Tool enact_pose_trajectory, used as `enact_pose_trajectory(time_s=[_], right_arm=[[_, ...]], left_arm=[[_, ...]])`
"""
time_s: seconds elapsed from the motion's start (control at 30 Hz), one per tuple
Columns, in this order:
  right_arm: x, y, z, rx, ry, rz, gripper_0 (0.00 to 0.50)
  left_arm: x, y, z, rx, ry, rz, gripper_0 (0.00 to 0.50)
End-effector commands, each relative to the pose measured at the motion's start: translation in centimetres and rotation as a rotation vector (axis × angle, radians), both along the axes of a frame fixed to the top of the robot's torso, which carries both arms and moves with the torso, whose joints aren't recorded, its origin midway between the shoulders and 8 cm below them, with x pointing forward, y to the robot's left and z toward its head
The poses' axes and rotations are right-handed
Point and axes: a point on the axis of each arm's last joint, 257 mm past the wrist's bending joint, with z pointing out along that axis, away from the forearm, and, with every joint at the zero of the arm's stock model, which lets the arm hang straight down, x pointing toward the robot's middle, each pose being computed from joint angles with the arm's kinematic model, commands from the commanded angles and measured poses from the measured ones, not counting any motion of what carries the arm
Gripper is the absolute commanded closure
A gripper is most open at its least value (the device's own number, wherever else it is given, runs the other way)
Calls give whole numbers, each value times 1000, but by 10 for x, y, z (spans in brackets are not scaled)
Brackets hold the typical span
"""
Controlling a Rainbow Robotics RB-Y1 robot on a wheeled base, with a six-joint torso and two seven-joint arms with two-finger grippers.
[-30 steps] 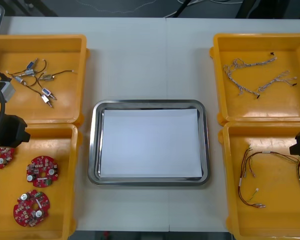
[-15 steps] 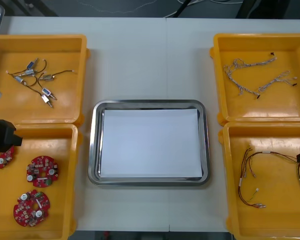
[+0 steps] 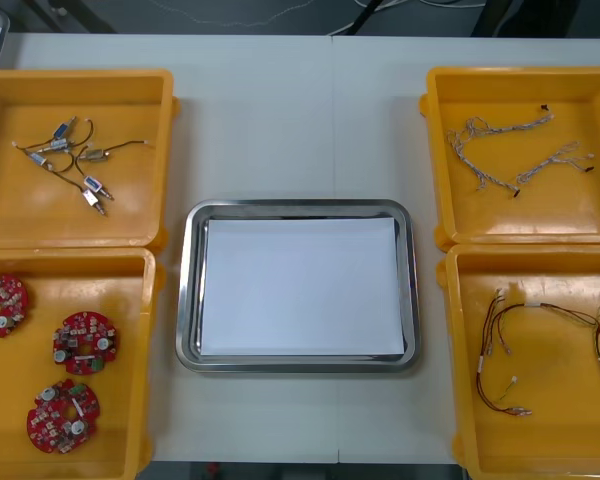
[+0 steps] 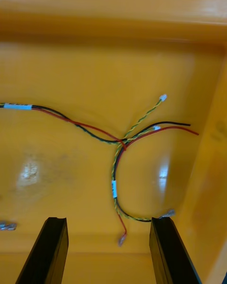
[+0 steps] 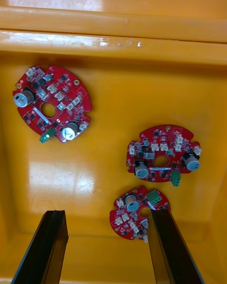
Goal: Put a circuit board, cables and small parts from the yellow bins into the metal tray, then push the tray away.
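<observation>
Circuit boards (image 3: 84, 342): three, round, red, lying flat and apart on the floor of the near left yellow bin (image 3: 130, 300). Left gripper (image 5: 107, 217) hangs over them, jaws wide apart and holding nothing; the nearest board (image 5: 135, 210) sits just beside one finger (image 5: 168, 251). Likely handling: light, rigid, studded with fragile components. Best pinched across the bare rim, not on the raised parts; lying flat, it offers little edge to take. Red and yellow cables (image 4: 125, 144): a loose tangle in the near right bin (image 3: 565, 410), ahead of the right gripper (image 4: 108, 220), jaws likewise spread and empty. Likely handling: light, limp, prone to trail; take where the strands cross. Metal tray (image 3: 193, 290): white inside, between the bins, nothing in it; loading not yet begun.
</observation>
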Motion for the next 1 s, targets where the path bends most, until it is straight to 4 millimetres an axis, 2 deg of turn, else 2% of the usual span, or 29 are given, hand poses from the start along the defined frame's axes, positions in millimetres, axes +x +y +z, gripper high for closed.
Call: enact_pose_trajectory(time_s=[0.03, 0.17, 0.53, 0.87, 1.0], right_arm=[[-5, -20, -11, -22, -17, 4, 0], [-7, -24, -22, -25, -23, -1, 0], [-13, -19, -45, -13, -40, -6, 0], [-13, -19, -66, 2, -45, -26, 0], [-13, -20, -73, -3, -47, -22, 0]], left_arm=[[-10, 20, 11, 83, -12, -47, 0], [-15, 30, 10, 84, -15, -9, 0], [-16, 48, 5, 93, -29, 144, 0], [-7, 39, -1, 7, -65, 323, 0], [-4, 28, -1, -64, -66, 421, 0]])
